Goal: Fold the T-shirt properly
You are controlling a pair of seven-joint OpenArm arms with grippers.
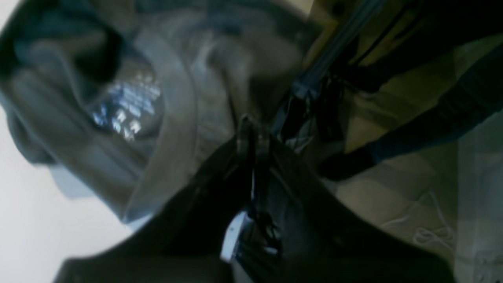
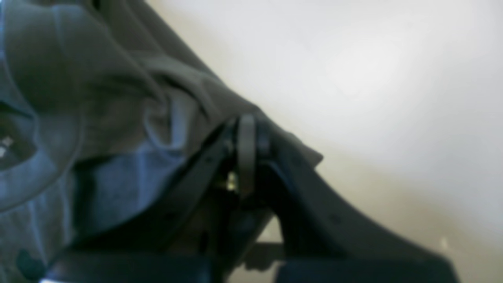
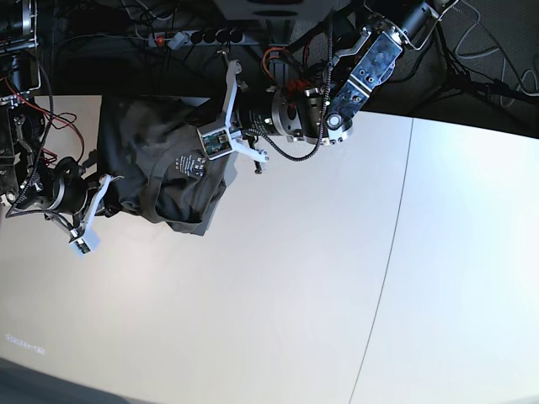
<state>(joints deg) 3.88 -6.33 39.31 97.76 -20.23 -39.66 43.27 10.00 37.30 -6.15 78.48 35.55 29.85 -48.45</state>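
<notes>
shirt fabric fills my left wrist view: the t-shirt (image 1: 188, 98) hangs bunched, ribbed collar curving past a dark neck label w/ pale print. left gripper (image 1: 253, 135) is clenched on a fold of the cloth just beside the collar; pic is blurry.

right wrist view, also soft: right gripper (image 2: 246, 137) is clamped tight on a strip of the t-shirt (image 2: 118, 110), pale table (image 2: 373, 78) behind it.

base view: i see the t-shirt (image 3: 160, 172) crumpled near the table's (image 3: 278, 286) far left corner, strung between both arms. right gripper (image 3: 108, 187) is at its left edge, left gripper (image 3: 221, 141) at its upper right. cables and a power strip (image 3: 198, 36) sit beyond the far edge.
</notes>
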